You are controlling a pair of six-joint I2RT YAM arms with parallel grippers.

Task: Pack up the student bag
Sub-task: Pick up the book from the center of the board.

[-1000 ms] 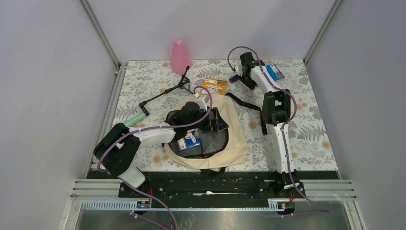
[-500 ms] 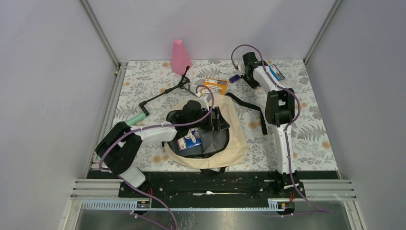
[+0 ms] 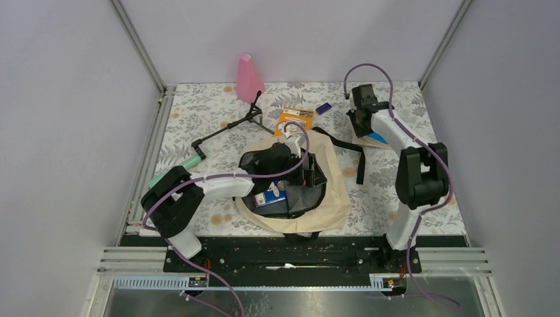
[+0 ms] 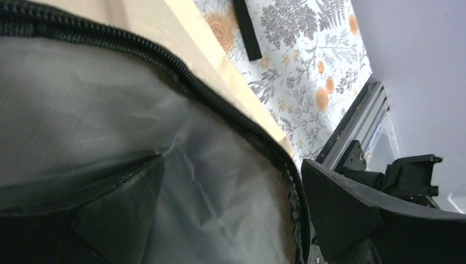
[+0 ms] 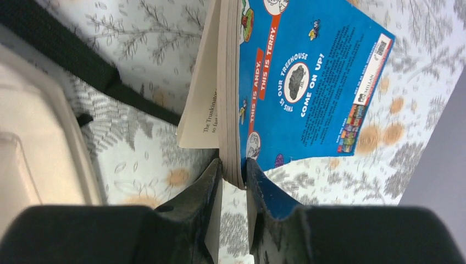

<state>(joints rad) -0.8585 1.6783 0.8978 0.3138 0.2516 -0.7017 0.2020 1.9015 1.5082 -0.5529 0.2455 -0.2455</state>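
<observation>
Floral tabletop (image 3: 198,119) bears open student bag (image 3: 333,198) holding blue box (image 3: 272,201).

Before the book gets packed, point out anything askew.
The blue paperback, pinched at its edge by the right pincer, is splayed: a few pale leaves fan away from the page block, so they could crease going into the bag.

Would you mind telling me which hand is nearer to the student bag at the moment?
Left. The left hand is inside the open mouth of the student bag, jaws wide; the right hand is off to its right, gripping a blue book.
</observation>
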